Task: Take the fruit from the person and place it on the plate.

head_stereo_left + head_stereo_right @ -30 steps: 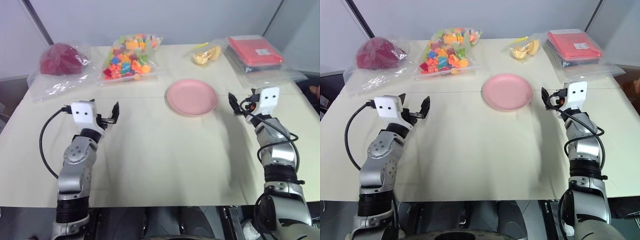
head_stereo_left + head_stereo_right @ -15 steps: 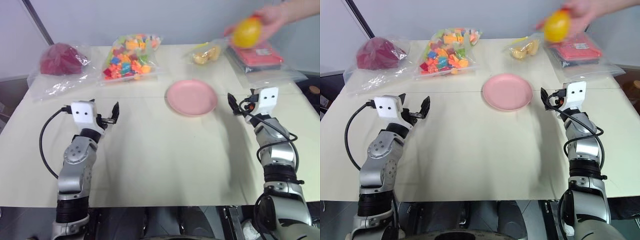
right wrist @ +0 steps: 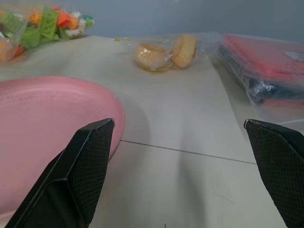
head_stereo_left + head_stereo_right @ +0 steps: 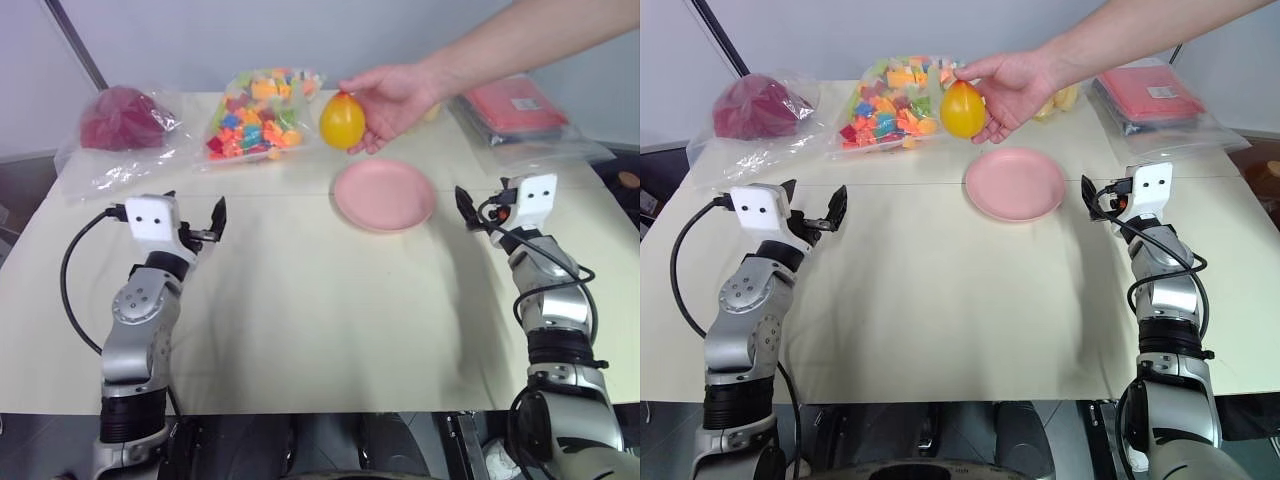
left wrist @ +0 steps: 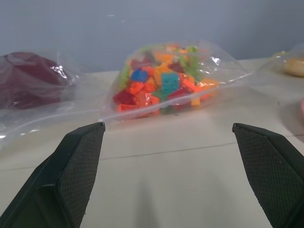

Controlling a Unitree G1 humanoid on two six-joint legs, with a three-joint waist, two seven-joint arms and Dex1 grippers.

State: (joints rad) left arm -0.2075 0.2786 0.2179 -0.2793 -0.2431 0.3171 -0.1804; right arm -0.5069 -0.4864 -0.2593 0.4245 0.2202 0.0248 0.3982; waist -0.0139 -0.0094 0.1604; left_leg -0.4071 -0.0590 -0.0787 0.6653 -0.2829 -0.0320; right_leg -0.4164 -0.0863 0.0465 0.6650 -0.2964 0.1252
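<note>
A person's hand [image 4: 392,98] reaches in from the far right and holds the yellow-orange fruit [image 4: 342,120] in the air, just beyond the far left rim of the plate. The pink plate [image 4: 384,194] lies flat and bare on the table, right of centre. My right gripper [image 3: 176,122] is open and holds nothing; it hovers just right of the plate, whose rim [image 3: 111,118] lies beside one finger. My left gripper [image 5: 168,126] is also open and holds nothing. It hovers over the left side of the table [image 4: 195,212], well away from the fruit.
Along the table's far edge lie a bag of coloured bricks [image 4: 262,112], a bagged dark red thing [image 4: 122,118], a bag of yellow pieces [image 3: 166,53] and a red packet in clear plastic [image 4: 512,102]. The person's forearm [image 4: 520,40] crosses above the far right corner.
The person's hand has carried the fruit leftward and down, from above the red packet to just beyond the plate. Both grippers stay open and about where they were.
</note>
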